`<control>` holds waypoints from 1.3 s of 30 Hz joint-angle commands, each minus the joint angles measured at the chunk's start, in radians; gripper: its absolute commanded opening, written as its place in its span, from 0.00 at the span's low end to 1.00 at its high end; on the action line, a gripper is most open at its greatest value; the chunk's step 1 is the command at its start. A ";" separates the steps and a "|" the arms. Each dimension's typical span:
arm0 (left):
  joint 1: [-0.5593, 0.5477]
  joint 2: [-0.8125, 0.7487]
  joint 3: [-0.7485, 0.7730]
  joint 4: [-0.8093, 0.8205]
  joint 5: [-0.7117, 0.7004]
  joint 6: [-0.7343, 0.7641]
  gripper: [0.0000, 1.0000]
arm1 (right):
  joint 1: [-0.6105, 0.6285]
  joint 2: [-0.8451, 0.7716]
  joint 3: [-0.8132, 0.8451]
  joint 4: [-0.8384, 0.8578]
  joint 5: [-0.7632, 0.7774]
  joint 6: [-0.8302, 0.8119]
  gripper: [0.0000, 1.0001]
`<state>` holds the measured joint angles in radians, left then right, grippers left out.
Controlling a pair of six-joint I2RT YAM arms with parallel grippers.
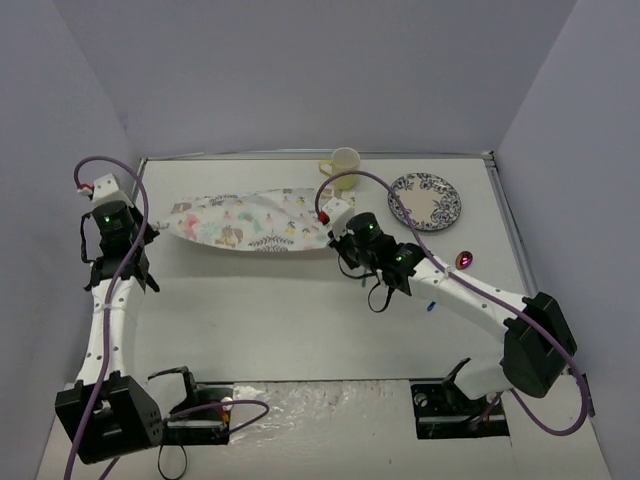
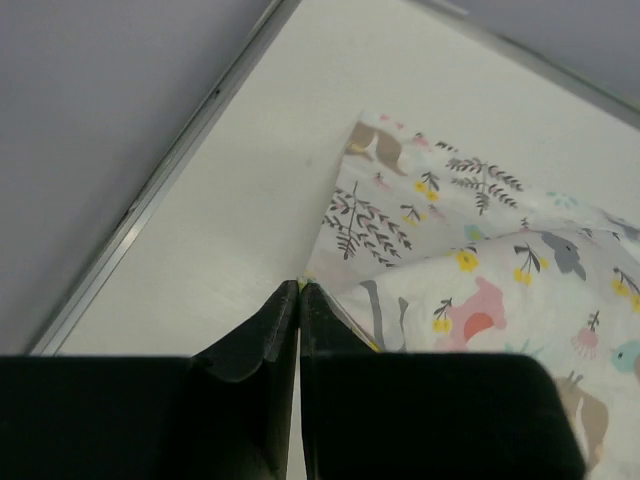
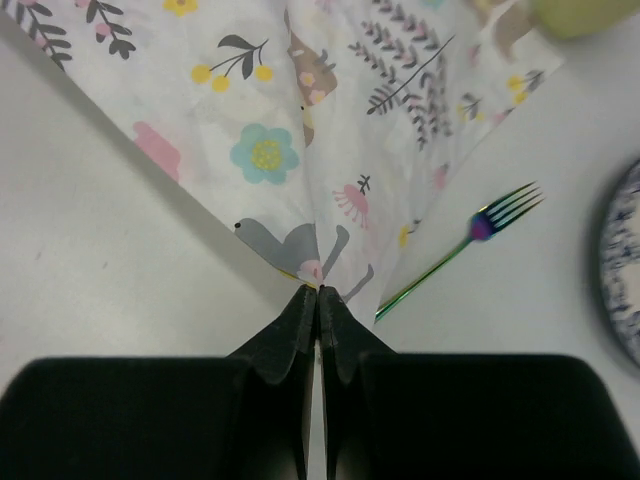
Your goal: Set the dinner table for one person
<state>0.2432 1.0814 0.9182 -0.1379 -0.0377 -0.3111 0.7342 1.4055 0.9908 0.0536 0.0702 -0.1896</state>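
Fingers (image 2: 255, 340) pinch placemat (image 2: 480, 250) corners (both arms).

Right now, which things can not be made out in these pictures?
Small red object, top view: too small to name.
Plate, right wrist view: cut off by the right edge.
Mug, right wrist view: blurred, cut off by the top edge.
Fork: not findable in the top view; the right arm probably covers it.
Whatever lies under the placemat: hidden by the cloth, all views.

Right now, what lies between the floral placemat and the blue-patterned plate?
A rainbow-tinted fork lies on the dinner table between the placemat and the plate. The right wrist view shows it.
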 commanded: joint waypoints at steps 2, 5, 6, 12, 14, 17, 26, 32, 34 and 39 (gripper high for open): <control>0.001 -0.109 -0.050 -0.104 -0.233 -0.043 0.06 | 0.105 -0.061 -0.125 0.074 -0.024 0.203 0.00; 0.001 -0.143 -0.076 -0.185 -0.329 -0.088 0.10 | 0.156 -0.061 -0.186 0.069 -0.028 0.295 0.00; 0.002 -0.160 -0.078 -0.230 -0.368 -0.099 0.11 | 0.162 -0.066 -0.198 0.062 -0.040 0.317 0.00; -0.001 -0.177 -0.050 -0.317 -0.447 -0.134 0.64 | 0.208 -0.098 -0.199 0.007 -0.140 0.402 0.36; -0.003 -0.183 -0.026 -0.312 -0.397 -0.130 0.70 | 0.208 -0.122 -0.185 -0.011 -0.146 0.411 0.48; -0.025 -0.171 -0.016 -0.232 -0.187 -0.098 0.71 | 0.204 -0.154 -0.159 -0.031 -0.096 0.416 0.67; -0.211 0.202 0.136 -0.178 -0.045 -0.020 0.89 | 0.048 -0.072 -0.054 -0.035 -0.025 0.426 0.76; -0.216 0.465 0.290 -0.168 -0.093 0.009 0.89 | -0.001 -0.061 -0.032 -0.031 -0.026 0.389 0.77; -0.215 0.545 0.340 -0.165 -0.092 0.018 0.89 | -0.013 -0.063 -0.036 -0.024 -0.023 0.386 0.77; -0.215 0.683 0.433 -0.191 -0.093 0.039 0.85 | -0.050 -0.015 -0.029 0.005 -0.028 0.385 0.78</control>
<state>0.0246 1.7169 1.2553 -0.3412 -0.1101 -0.3092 0.7140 1.3559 0.9112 -0.0070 0.0276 0.2061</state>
